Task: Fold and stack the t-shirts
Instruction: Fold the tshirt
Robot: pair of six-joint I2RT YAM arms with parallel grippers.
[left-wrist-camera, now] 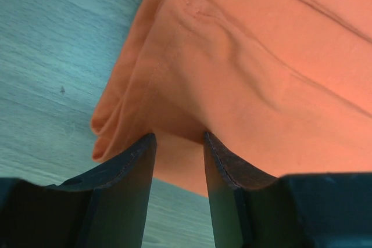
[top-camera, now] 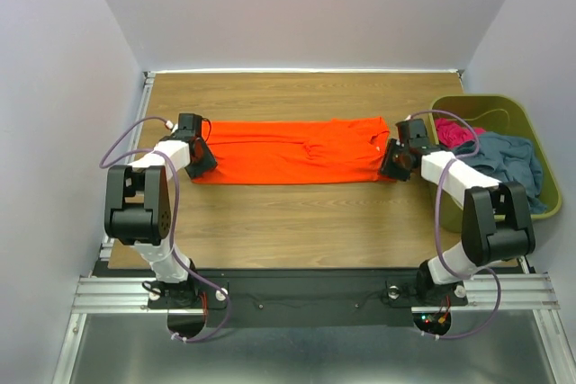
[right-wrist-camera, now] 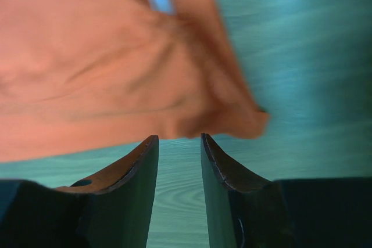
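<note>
orange t-shirt [top-camera: 297, 152] lies folded in a long band across the worktop's middle, nearer the far edge. left gripper [left-wrist-camera: 179, 143], jaws parted, straddles its left end fold. right gripper [right-wrist-camera: 179, 142], jaws parted around nothing, sits just beside its right end.

the orange t-shirt [top-camera: 297, 152] is soft matt cloth, creased, with a stitched hem. the surface [top-camera: 297, 222] is pale wood-grain, smooth and matt. the tub [top-camera: 531, 132] at the right edge is olive plastic with a slight sheen. both claws' fingers [left-wrist-camera: 131, 184] look dark, matt and hard.
</note>
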